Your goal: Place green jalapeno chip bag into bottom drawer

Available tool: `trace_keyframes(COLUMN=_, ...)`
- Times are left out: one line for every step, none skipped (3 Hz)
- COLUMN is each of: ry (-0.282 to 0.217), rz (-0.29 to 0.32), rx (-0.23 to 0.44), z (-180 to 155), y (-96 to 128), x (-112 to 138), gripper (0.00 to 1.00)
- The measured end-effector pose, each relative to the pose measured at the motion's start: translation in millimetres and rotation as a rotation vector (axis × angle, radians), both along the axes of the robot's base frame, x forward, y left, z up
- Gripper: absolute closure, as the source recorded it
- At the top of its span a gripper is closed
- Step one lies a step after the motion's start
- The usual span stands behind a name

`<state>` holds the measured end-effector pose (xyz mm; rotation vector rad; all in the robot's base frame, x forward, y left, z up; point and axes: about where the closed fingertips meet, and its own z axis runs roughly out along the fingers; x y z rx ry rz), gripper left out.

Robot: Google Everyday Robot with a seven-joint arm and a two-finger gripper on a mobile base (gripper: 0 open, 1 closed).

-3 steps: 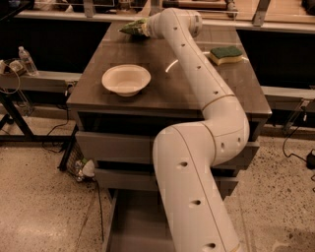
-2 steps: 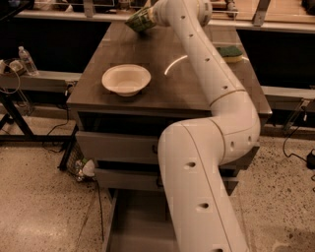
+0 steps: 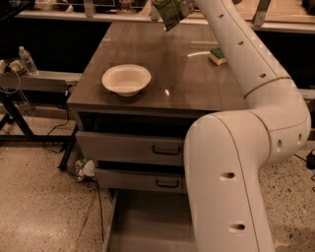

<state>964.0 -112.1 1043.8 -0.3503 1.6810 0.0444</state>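
bottle [image 3: 27, 60], far left, off the surface [image 3: 192, 81]. bowl [image 3: 126, 78], on the surface, left of centre. bottom drawer [image 3: 147, 231], pulled open below. chip bag [image 3: 172, 12], aloft over the far edge, clamped in the closed hand [image 3: 189, 4] at the top of view. sponge [image 3: 217, 55], right side. advice: carry the bag forward clear of the bowl, and lower it well inside the drawer before letting go.
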Motion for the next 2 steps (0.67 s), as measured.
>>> trace_keyframes(ry=0.0, rz=0.0, rx=0.0, z=0.0, y=0.0, x=0.0, gripper=1.0)
trace_keyframes(ry=-0.001, rz=-0.01, rx=0.003, z=15.2, y=-22.0, x=-15.1, gripper=1.0)
